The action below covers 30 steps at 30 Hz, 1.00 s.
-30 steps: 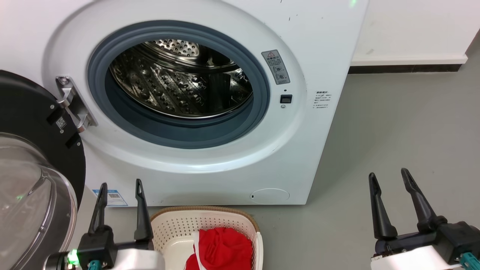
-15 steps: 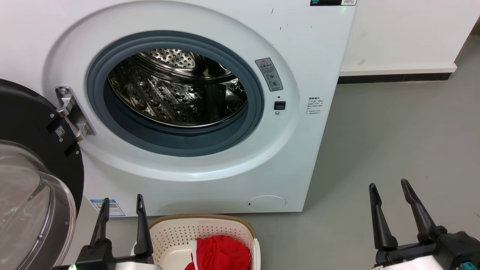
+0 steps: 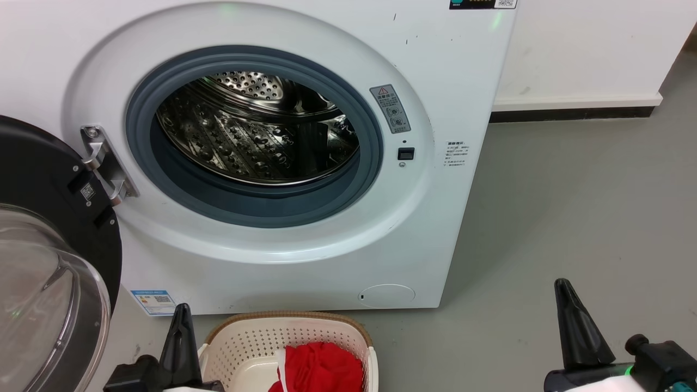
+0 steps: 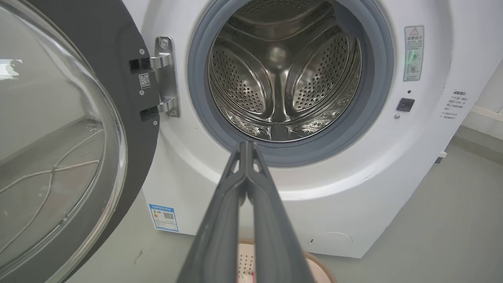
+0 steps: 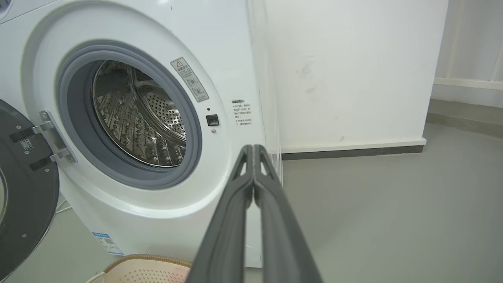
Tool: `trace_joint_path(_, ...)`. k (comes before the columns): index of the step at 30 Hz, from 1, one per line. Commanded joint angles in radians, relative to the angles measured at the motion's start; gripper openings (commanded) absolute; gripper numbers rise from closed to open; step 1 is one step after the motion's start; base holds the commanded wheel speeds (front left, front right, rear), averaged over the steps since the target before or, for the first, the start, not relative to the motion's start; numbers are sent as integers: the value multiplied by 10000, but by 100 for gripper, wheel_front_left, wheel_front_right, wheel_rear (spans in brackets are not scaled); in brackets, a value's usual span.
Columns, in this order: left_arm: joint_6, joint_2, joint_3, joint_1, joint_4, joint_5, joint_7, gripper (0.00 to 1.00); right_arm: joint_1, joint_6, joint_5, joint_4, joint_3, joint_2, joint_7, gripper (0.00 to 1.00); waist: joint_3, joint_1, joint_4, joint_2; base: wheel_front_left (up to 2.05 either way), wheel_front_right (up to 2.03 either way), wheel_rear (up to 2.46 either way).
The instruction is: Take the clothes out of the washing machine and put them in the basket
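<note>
The left gripper [image 3: 182,318] has closed since half a second ago. Its fingers, spread apart then, now press together with nothing between them, and it sits lower in the head view. The right gripper [image 3: 566,294] has done the same, fingers joined and empty. Between them, just beside the left one, the basket [image 3: 245,340] stands on the floor [image 3: 544,218] where it was, with the red clothes [image 3: 321,367] heaped inside. Just behind it the washer [image 3: 446,81] is unchanged: its door [image 3: 54,179] is swung open to the left, and the drum [image 3: 256,130] shows bare steel.
</note>
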Motion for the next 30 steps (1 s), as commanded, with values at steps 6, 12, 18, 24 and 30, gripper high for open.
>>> trace_joint_path(6, -232, 123, 5, -420, 102, -1546, 256, 0, -373, -1, 1567, 148, -16, -139, 240, 0, 12, 0, 24, -1, 0, 0, 0)
trace_joint_path(12, -410, 183, 12, -638, 337, -2740, 473, 0, -579, -1, 2754, 385, -35, -205, 446, 0, 22, 0, 47, -1, 0, 0, 0)
trace_joint_path(18, -566, 232, 26, -834, 543, -3849, 675, 0, -762, -2, 3851, 590, -65, -256, 647, 0, 34, 0, 69, -1, 0, 0, 0)
trace_joint_path(24, -707, 270, 48, -1013, 718, -4869, 873, 0, -927, -2, 4854, 782, -105, -295, 844, 0, 45, 0, 92, -1, 0, 0, 0)
trace_joint_path(30, -840, 294, 80, -1179, 861, -5822, 1065, 0, -1089, -2, 5799, 959, -150, -327, 1038, 0, 57, 0, 115, -1, 0, 0, 0)
